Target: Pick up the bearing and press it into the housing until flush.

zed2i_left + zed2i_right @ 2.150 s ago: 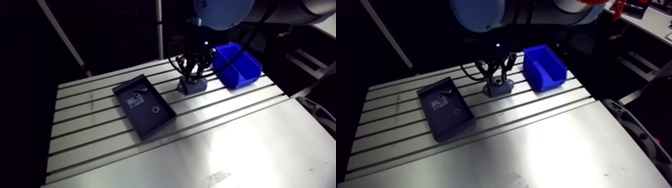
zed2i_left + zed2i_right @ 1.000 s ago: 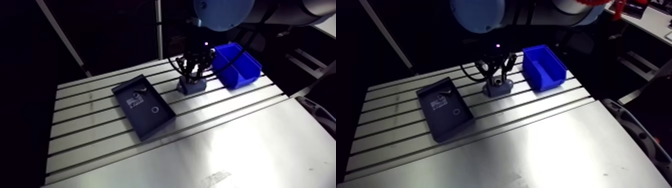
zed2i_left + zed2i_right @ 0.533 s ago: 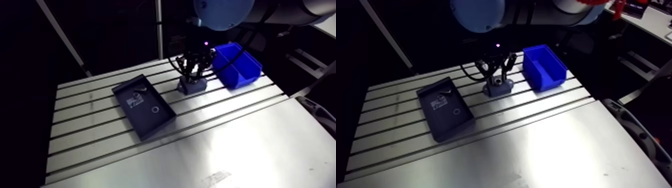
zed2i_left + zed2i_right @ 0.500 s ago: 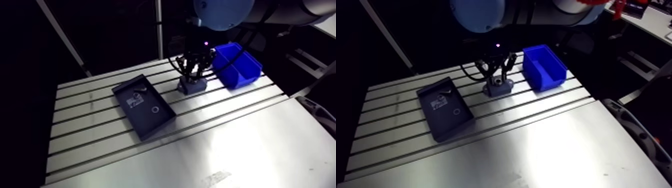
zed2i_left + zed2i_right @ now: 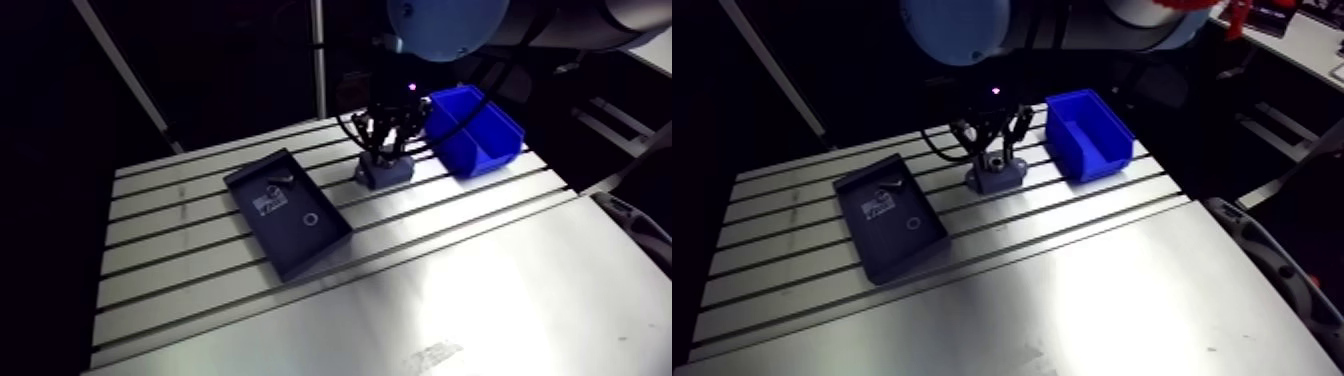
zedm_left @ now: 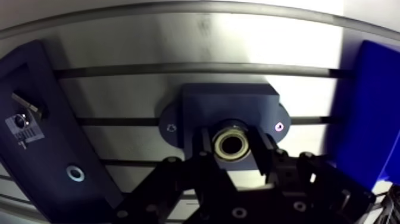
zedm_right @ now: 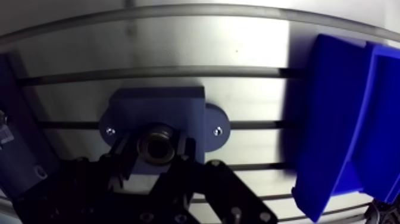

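In the arm view, the gripper is hanging low over the housing, which is sitting on the table between the tray and the bin. In the wrist view, the fingers are clamping the bearing from both sides over the housing's middle (the bearing is covering the bore), so the press is probably calling for a straight, square push with the ring centred and untilted. How deep the bearing is sitting, or whether it is flush, is not showing, since the camera is looking straight down and the fingers are hiding its flanks.
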Robot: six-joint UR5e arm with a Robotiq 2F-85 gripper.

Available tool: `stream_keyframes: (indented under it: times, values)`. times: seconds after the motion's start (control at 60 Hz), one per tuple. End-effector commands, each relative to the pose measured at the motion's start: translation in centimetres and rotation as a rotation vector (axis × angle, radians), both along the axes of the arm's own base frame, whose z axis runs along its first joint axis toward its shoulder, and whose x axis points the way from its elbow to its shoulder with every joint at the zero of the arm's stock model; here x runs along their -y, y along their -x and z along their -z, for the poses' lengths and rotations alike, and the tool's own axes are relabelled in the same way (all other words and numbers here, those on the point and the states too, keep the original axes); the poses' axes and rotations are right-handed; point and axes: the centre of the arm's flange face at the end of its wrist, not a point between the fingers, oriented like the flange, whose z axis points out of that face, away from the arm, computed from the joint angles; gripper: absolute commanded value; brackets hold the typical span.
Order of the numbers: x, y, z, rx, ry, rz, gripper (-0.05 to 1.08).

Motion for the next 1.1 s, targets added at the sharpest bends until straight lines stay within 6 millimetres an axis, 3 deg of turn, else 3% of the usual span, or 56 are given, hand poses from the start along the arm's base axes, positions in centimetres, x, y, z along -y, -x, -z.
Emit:
stream_keyframes:
  times: [0.017,0.917,0.933,0.95,0.983,1.0,1.1]
  values:
    - [0.01,-0.02,0.02,0.0,0.0,0.001,1.0]
    - [0.08,0.09,-0.02,-0.015,-0.004,-0.004,0.98]
    - [0.07,0.08,-0.02,-0.015,-0.005,-0.003,0.88]
    - [0.07,0.08,-0.02,-0.015,-0.005,-0.003,0.88]
    - [0.26,0.11,-0.19,-0.019,-0.004,-0.006,0.32]
    - [0.25,0.1,-0.2,-0.018,-0.006,-0.009,0.09]
    - [0.31,0.15,-0.59,-0.024,-0.009,-0.012,0.0]
